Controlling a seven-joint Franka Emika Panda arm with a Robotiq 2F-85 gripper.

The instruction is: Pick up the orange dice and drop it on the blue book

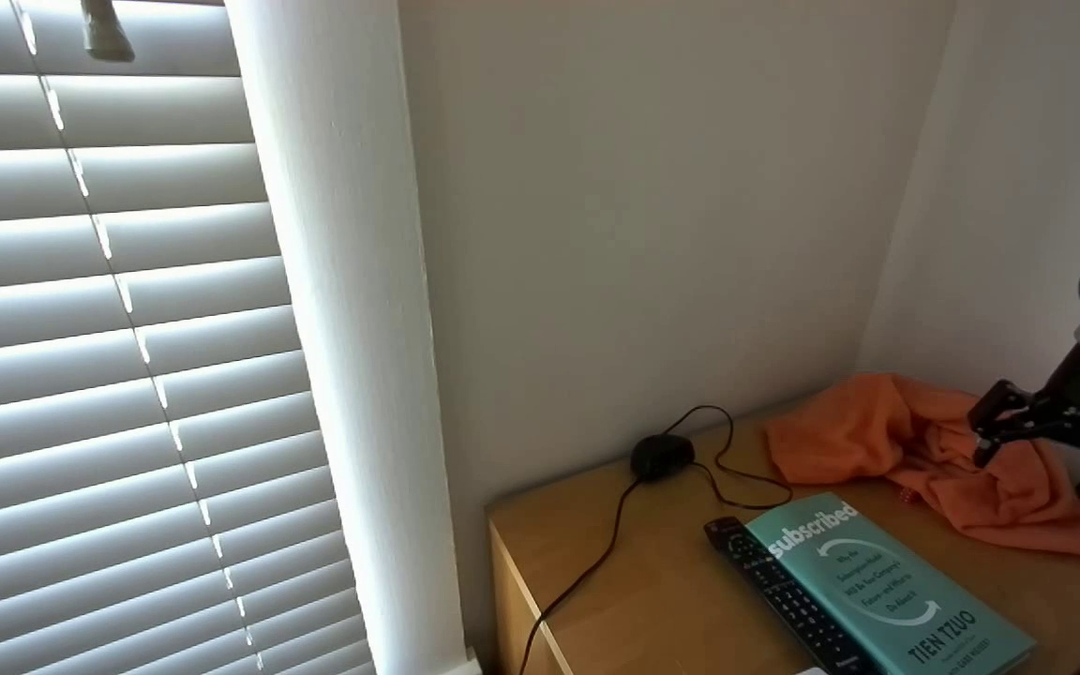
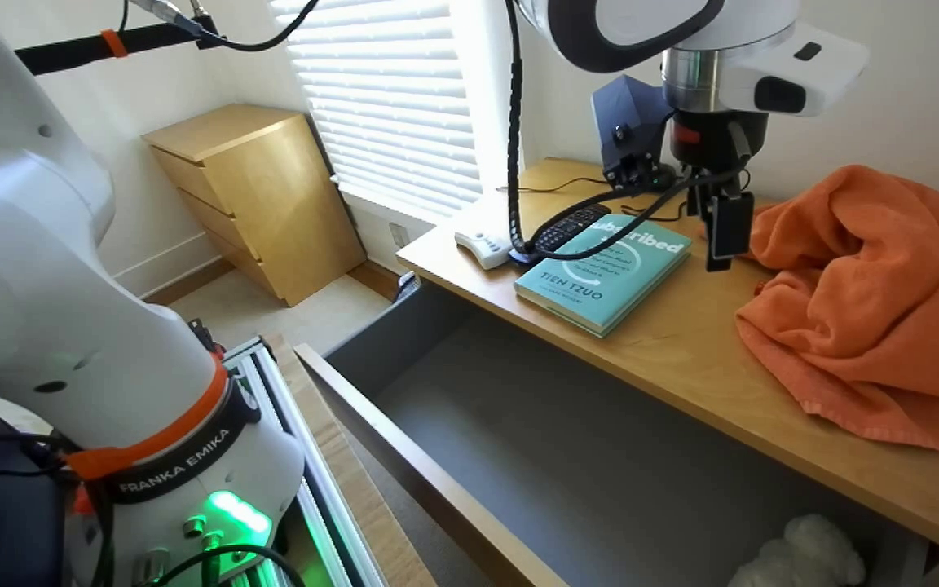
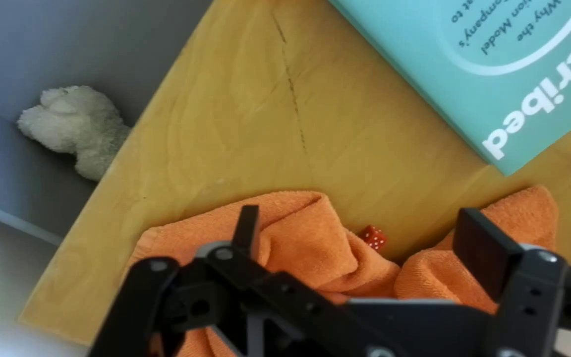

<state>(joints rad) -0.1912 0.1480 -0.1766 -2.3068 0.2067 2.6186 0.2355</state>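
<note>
The orange dice, red-orange with white dots, sits on the wooden top against the folded edge of an orange towel in the wrist view. It shows as a small red spot in both exterior views. The blue book, teal with a white curved arrow pattern, lies flat; both exterior views show it too. My gripper is open and empty above the towel and dice, with the dice between its fingers in the wrist view. It also shows in both exterior views.
The bunched orange towel lies beside the dice. A black remote lies along the book, and a white controller is near it. A black cable runs over the top. An open drawer holds a white plush toy.
</note>
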